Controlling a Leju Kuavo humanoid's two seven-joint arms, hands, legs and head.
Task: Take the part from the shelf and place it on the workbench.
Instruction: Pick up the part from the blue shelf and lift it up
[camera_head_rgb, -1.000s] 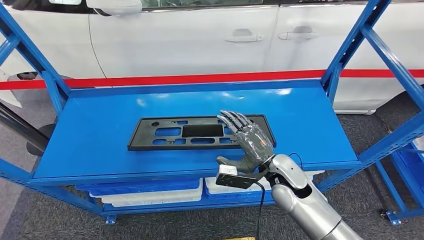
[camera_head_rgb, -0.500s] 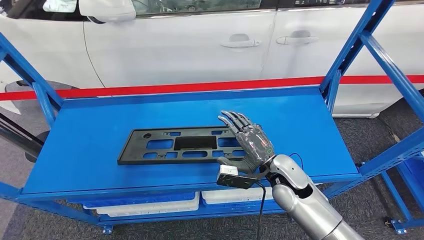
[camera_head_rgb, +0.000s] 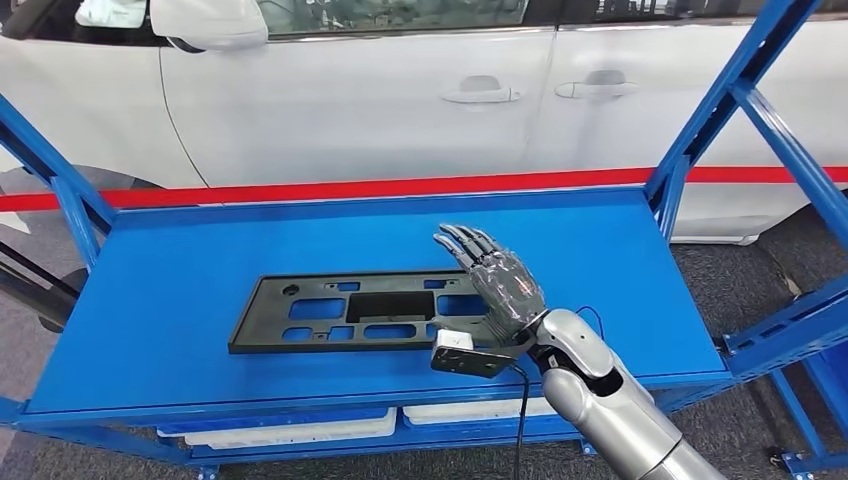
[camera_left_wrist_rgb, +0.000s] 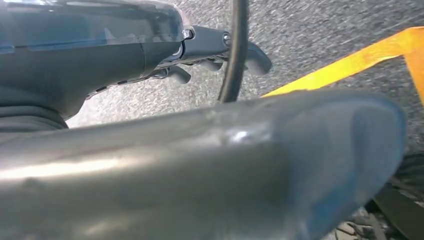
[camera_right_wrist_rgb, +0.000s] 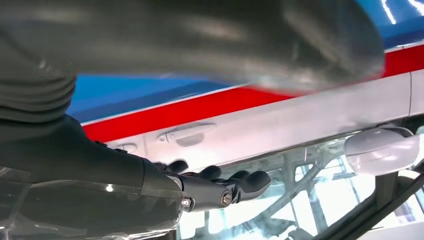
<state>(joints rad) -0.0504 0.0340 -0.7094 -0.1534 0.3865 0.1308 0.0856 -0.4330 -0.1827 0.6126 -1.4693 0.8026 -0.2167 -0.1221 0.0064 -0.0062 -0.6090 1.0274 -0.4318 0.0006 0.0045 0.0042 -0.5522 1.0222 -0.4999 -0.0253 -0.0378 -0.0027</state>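
Fingers (camera_head_rgb: 468, 243) of the right hand (camera_head_rgb: 500, 285) spread, holding nothing, above the flat black slotted plastic part (camera_head_rgb: 330, 312) on the blue metal shelf (camera_head_rgb: 180, 270); white car (camera_head_rgb: 380, 90) behind.

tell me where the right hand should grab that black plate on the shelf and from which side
Probably the right end of the black plate, coming from above and from the shelf's front edge. It lies flat, long side across, so only thin edges and cutouts offer purchase, and that end sits right under the open right hand.
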